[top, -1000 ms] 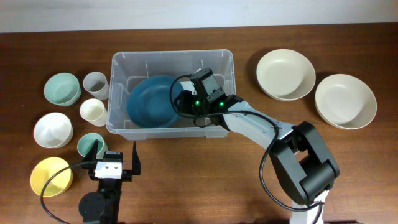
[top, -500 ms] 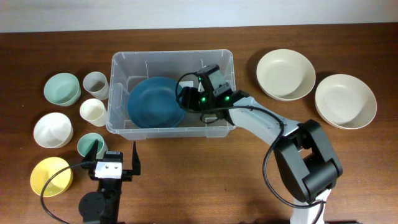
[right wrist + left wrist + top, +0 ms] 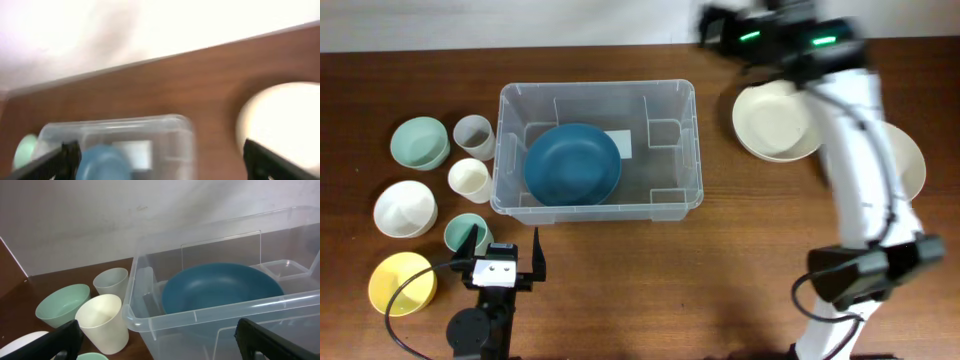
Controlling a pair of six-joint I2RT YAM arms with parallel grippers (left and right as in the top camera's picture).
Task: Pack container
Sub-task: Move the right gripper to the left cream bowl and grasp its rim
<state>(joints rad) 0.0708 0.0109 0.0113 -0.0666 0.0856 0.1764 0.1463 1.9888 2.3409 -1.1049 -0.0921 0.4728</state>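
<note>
The large clear plastic rectangular container (image 3: 598, 87) sits mid-table with a dark blue round plate (image 3: 572, 163) in its left half, the left gripper (image 3: 504, 247) near its front wall, fingers spread and empty, and the blurred right gripper (image 3: 161, 157), likewise spread wide, high beside a cream round bowl (image 3: 765, 125).

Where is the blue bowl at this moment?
In the overhead view, the blue bowl lies inside the container, in its left half, just left of the white label on the base.
</note>
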